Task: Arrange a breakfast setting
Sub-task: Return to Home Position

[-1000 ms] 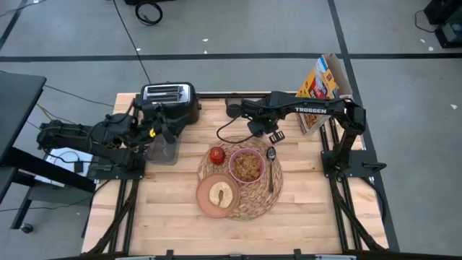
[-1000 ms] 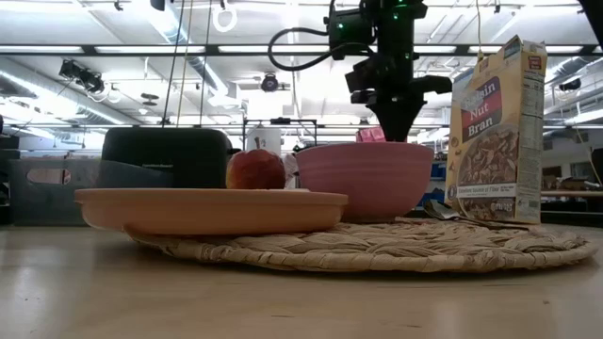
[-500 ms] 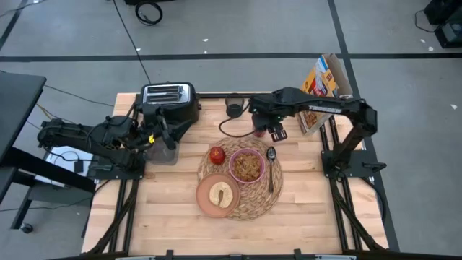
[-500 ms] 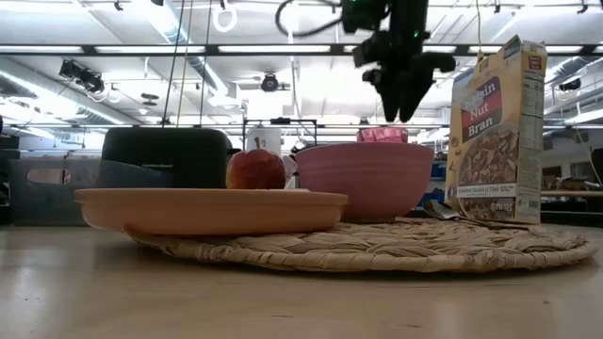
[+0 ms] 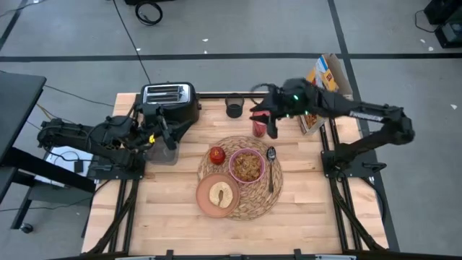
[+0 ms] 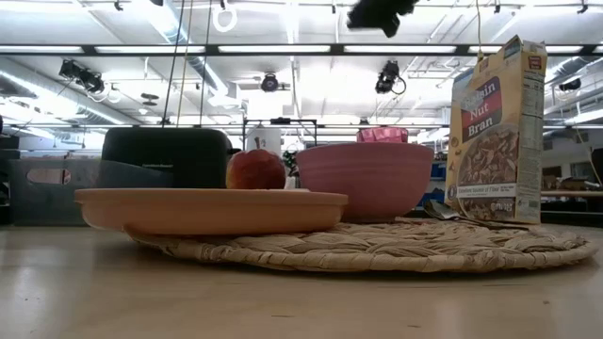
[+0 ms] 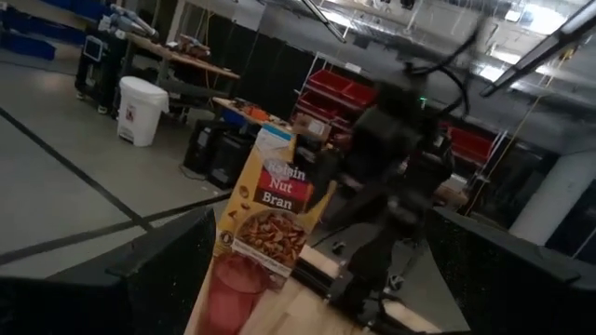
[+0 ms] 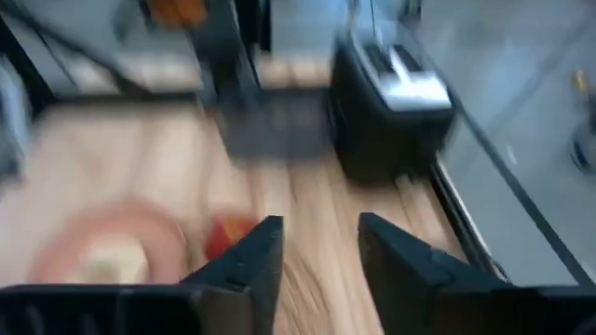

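The woven placemat [image 5: 249, 206] lies mid-table. On it stand the pink bowl [image 5: 247, 166] holding cereal, the brownish-pink plate [image 5: 209, 206] with the toast slice [image 5: 220, 193], the red apple [image 5: 216, 154] and the metal spoon [image 5: 271, 167]. The translucent pink cup [image 5: 258, 128] stands upright on the wood just beyond the mat's far edge; it also shows in the low view [image 6: 382, 135]. My right gripper [image 5: 268, 124] is open and empty, raised high above the cup [image 6: 377, 14]. My left gripper [image 5: 167, 139] is open and waits by the toaster.
The black toaster [image 5: 170, 97] stands at the far left. The cereal box [image 5: 321, 87] stands at the far right corner. A small dark round object [image 5: 234, 108] sits at the far edge. Bare wood lies along the near edge and to both sides of the mat.
My right gripper has risen from just above the pink cup to high over the table, and its arm still reaches out over the cup. The cup stays upright where it was.
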Tool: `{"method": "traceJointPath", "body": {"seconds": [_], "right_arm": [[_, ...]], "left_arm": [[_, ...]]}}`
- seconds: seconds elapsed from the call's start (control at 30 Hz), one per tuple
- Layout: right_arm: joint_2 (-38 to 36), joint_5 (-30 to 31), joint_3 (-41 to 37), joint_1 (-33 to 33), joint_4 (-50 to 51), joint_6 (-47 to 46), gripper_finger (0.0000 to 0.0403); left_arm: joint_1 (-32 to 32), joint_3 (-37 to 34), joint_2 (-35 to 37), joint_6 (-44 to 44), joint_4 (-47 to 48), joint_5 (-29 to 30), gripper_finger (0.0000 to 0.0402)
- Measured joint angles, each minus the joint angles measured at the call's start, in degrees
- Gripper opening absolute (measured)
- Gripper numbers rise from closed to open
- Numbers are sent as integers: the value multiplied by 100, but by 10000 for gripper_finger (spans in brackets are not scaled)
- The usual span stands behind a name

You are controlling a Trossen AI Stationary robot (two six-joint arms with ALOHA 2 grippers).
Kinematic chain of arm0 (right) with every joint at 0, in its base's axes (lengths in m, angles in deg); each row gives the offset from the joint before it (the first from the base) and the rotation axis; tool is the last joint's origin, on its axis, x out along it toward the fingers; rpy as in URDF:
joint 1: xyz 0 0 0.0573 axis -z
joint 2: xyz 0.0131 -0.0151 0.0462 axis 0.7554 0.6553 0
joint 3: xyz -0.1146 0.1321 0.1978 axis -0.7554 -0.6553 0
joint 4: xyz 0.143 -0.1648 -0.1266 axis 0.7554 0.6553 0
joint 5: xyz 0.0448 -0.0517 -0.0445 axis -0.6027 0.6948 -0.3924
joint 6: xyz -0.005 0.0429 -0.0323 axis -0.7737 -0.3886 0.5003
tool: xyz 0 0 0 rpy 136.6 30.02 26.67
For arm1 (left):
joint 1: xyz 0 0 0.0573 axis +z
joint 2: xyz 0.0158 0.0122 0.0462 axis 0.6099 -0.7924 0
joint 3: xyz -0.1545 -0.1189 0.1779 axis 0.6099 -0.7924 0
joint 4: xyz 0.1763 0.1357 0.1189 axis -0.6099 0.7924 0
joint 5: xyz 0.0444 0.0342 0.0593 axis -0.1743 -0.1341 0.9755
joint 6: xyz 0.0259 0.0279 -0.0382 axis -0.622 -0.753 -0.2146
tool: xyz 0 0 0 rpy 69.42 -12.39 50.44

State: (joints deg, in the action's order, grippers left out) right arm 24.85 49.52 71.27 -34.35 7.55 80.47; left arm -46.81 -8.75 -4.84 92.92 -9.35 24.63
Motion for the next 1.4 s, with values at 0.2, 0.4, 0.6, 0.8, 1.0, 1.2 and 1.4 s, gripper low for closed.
{"method": "traceJointPath", "body": {"seconds": [0.2,0.4,0.6,0.8,1.0,1.2,1.4], "right_arm": [[-837,68,-1784,-613,-3025,-930,63],[-1733,129,-2430,-931,-3229,-1167,8],[-2503,136,-2493,-926,-1815,-1052,42],[-2758,153,-2498,-926,-1678,-1247,46],[-2840,-316,-2495,-936,-1688,-362,46],[-3259,-415,-3223,-934,-2555,-411,46],[-4018,-455,-4743,-1105,-4086,-859,46]], "left_arm": [[-69,0,1,-514,352,-8,391],[86,0,70,-162,1416,-341,391],[425,-4,215,-73,1942,-979,391],[883,-308,393,-347,1838,-1588,391],[1083,-1278,612,-714,865,-1609,391],[1119,-2417,1036,-1244,-876,-1793,391],[1136,-3125,1937,-1329,-940,-1794,391]]}}
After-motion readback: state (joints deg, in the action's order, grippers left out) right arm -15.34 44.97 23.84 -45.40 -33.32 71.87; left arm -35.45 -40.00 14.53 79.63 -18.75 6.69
